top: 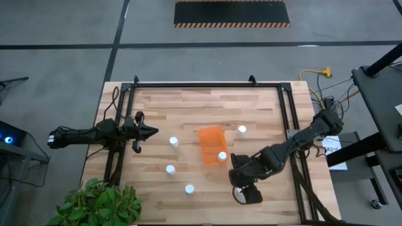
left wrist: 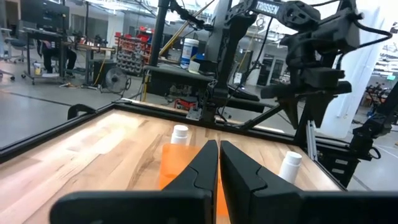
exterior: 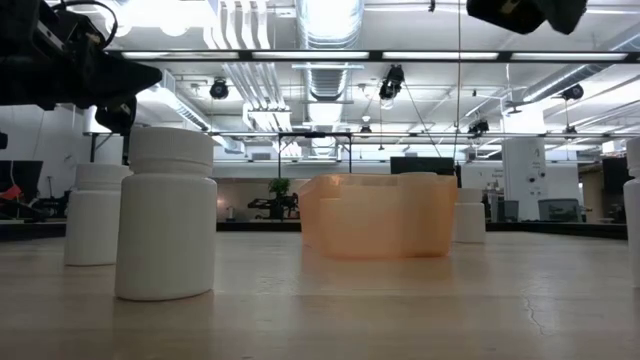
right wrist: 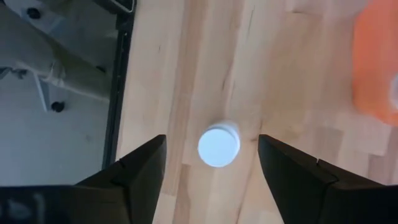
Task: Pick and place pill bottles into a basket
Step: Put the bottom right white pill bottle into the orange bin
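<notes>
The orange basket [top: 211,145] stands mid-table; it also shows in the low view [exterior: 380,215] and the left wrist view [left wrist: 171,163]. Five white pill bottles stand upright: two left of the basket [top: 174,142] [top: 170,169], one toward the near edge [top: 189,188], one inside the basket, and one farther right [top: 242,130]. My right gripper [top: 246,193] points down, open. Its fingers stand on either side of another bottle's cap [right wrist: 219,146], above it, with gaps on both sides. My left gripper [top: 154,132] is shut and empty, left of the basket.
A black rail frame [top: 207,85] runs along the table's far, left and right sides. A potted plant [top: 94,202] sits at the near left corner. Two bottles [exterior: 167,215] [exterior: 97,215] stand large in the low view. Bare wood lies between the basket and the far rail.
</notes>
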Available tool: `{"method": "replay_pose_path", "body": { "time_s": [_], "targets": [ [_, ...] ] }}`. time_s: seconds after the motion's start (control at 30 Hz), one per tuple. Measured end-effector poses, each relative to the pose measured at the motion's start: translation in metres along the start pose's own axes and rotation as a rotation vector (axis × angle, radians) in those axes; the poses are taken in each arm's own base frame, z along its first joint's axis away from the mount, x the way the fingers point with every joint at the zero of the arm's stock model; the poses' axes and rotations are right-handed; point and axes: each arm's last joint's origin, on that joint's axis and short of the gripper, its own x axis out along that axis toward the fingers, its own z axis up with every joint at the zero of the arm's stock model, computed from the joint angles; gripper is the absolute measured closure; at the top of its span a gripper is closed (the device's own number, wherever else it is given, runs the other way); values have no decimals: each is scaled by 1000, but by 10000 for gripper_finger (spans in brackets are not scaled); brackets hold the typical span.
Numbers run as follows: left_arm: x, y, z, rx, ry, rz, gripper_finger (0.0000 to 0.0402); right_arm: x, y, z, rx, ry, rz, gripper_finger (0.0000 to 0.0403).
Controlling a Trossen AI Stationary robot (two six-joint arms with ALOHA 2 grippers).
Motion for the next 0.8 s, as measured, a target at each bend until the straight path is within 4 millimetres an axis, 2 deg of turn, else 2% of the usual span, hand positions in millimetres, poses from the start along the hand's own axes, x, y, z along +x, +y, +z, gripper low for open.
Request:
{"method": "replay_pose_path", "body": {
  "time_s": [0.23,0.57,0.8],
  "targets": [
    [0,0,0,0,0,0,401,8,2,4,39,-20,0,136],
    [0,0,0,0,-2,-1,401,16,5,-4,35,3,-9,59],
    [0,0,0,0,0,0,401,27,8,-17,-26,29,-59,51]
  ]
}}
